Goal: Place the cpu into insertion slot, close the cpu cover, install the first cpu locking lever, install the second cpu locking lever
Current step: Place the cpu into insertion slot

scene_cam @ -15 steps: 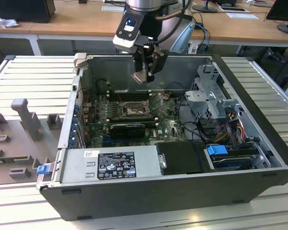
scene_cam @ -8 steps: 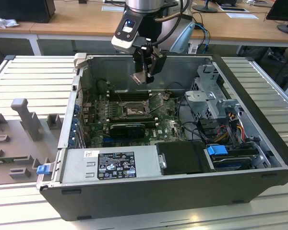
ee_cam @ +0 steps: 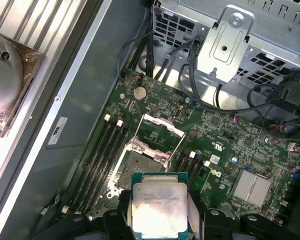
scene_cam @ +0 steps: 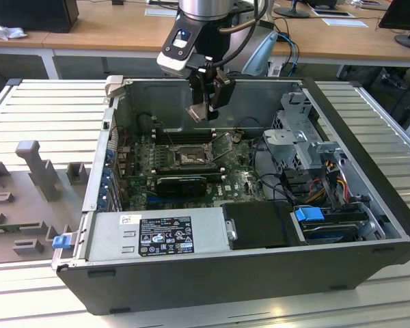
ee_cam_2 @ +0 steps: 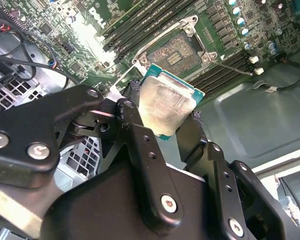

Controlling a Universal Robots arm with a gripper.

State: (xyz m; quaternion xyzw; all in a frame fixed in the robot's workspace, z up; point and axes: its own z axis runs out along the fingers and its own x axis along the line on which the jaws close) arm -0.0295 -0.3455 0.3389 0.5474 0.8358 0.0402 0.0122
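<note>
An open computer case (scene_cam: 369, 205) is laid on a grey ribbed worktop (scene_cam: 48, 102), and wooden desks (scene_cam: 89, 31) are seen behind it in the room. Inside the case, a green board (scene_cam: 244, 183) is seen around the insertion slot (scene_cam: 189, 156). In the exterior view the slot is small and dark, and its parts are hard to tell apart. In the first wrist view the cpu cover (ee_cam: 159, 132) is seen tipped up at one edge of the slot, so the slot is left bare. In the second wrist view one corner of the cpu (ee_cam_2: 167, 107) is hidden behind the black fingers (ee_cam_2: 140, 145). The cpu is held in the hand (scene_cam: 206, 108), with the fingers clamped on two of its sides. It is held in the air above the slot, well apart from it, and the board is not touched.
</note>
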